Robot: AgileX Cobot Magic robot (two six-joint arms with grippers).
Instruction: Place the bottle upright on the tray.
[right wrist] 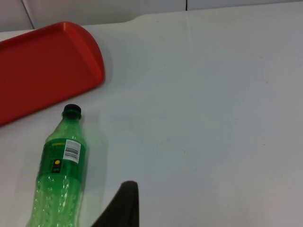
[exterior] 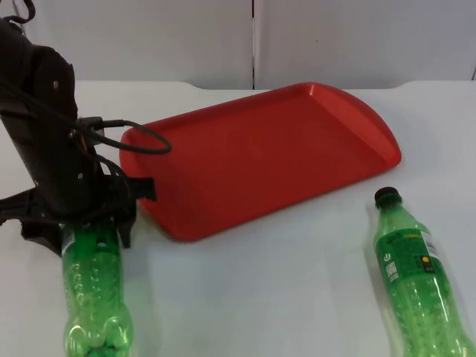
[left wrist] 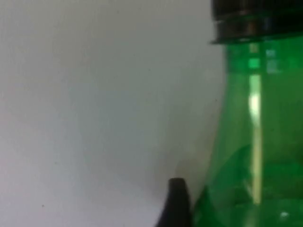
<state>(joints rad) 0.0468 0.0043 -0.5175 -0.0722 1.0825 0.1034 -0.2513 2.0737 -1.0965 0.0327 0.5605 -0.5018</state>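
A green plastic bottle (exterior: 93, 297) lies on its side on the table at the front left, its base toward the front edge. My left gripper (exterior: 88, 229) is down over its shoulder and closing on it. One fingertip (left wrist: 176, 203) presses against the green shoulder (left wrist: 255, 156) just below the black cap (left wrist: 255, 19). The red tray (exterior: 260, 156) sits in the middle of the table with nothing on it. My right gripper (right wrist: 124, 208) waits above the table, to the right of a second bottle.
A second green bottle (exterior: 418, 279) with a black cap and a label lies flat at the front right, cap toward the tray; it is also in the right wrist view (right wrist: 59, 175). The tray's rounded corner (right wrist: 92, 56) is beyond it. The grey wall closes off the back.
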